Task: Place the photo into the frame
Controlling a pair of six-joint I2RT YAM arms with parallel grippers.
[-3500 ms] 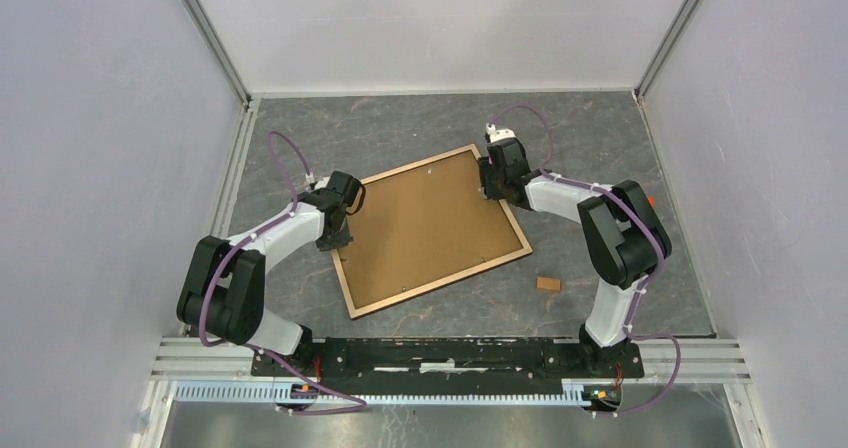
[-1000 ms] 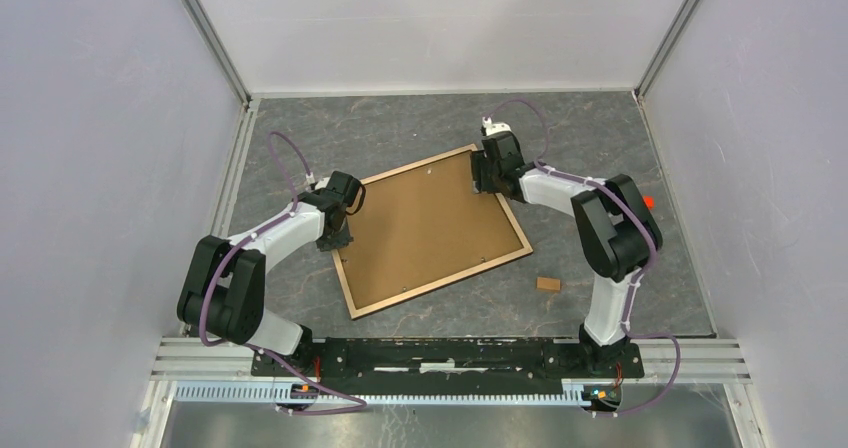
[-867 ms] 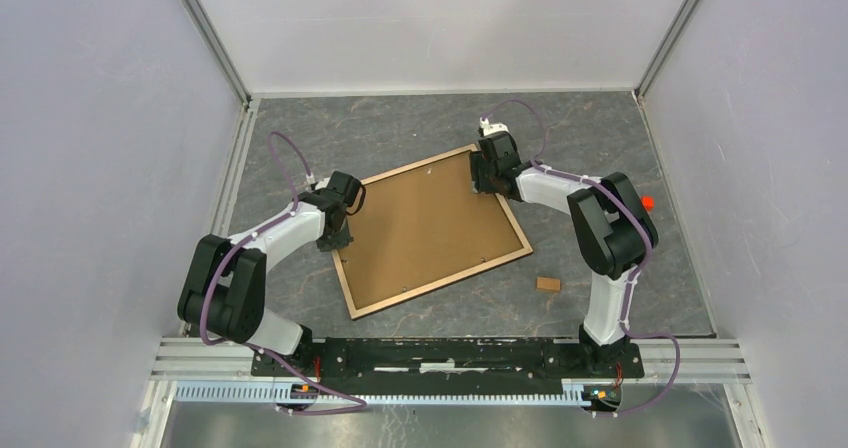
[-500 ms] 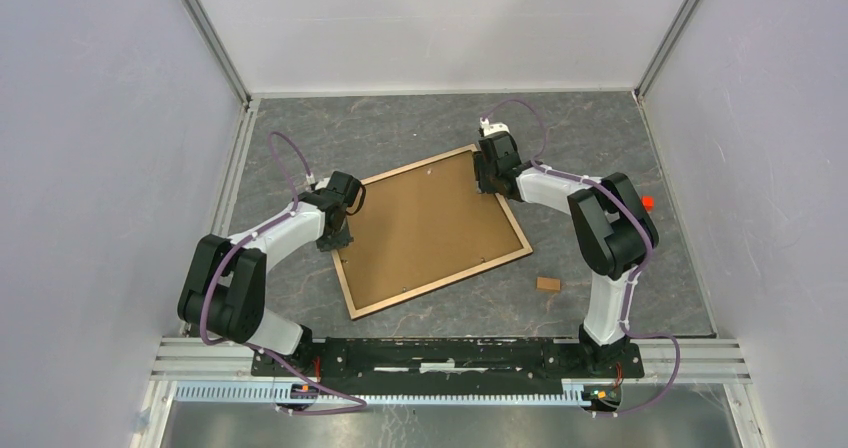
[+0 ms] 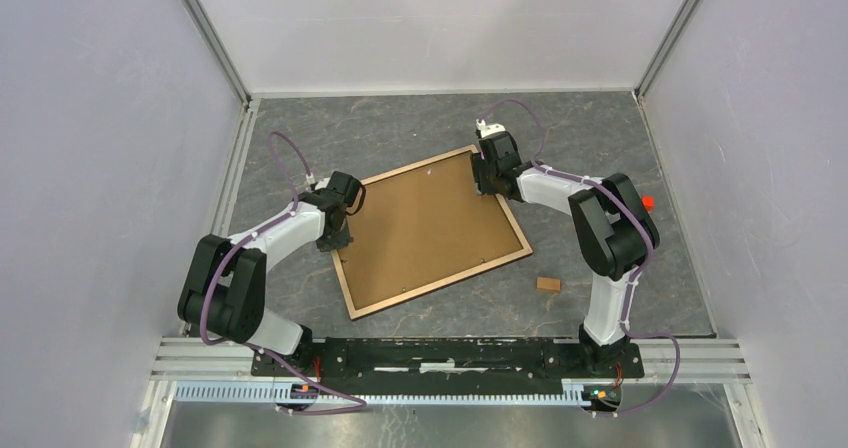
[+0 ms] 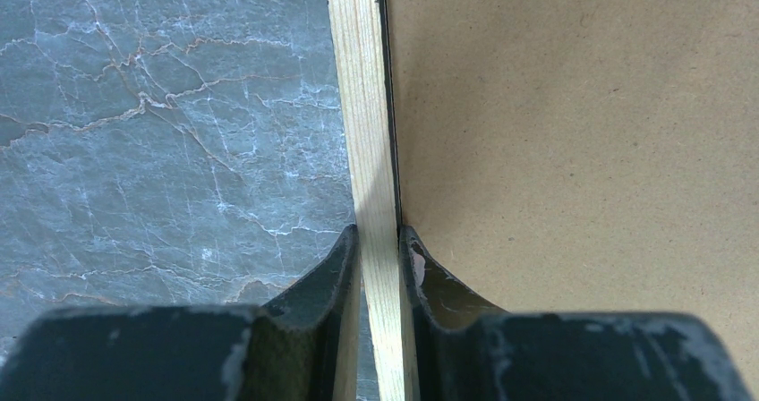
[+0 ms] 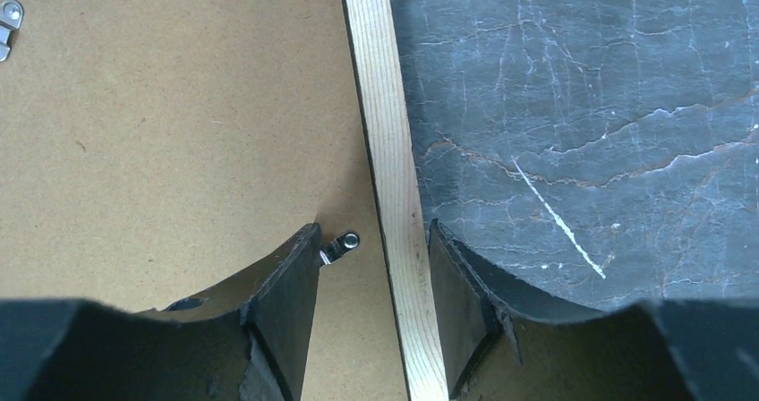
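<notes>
While the frame [image 5: 441, 283] lies face down at the table's [image 5: 400, 128] centre, the left gripper [image 6: 379, 240] clamps its nine o'clock rail; the right gripper [image 7: 371, 235] straddles the two o'clock rail, jaws unclosed.

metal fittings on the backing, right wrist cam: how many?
2. A hanger at the top-left edge; a small clip beside the frame rim, lower down. Others may lie outside this view.

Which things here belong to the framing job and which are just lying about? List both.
Job: frame, back up; backing board seated in it; left gripper clamped on its rim; right gripper open astride the rim. Photo not visible.
Lying about: small brown block.
</notes>
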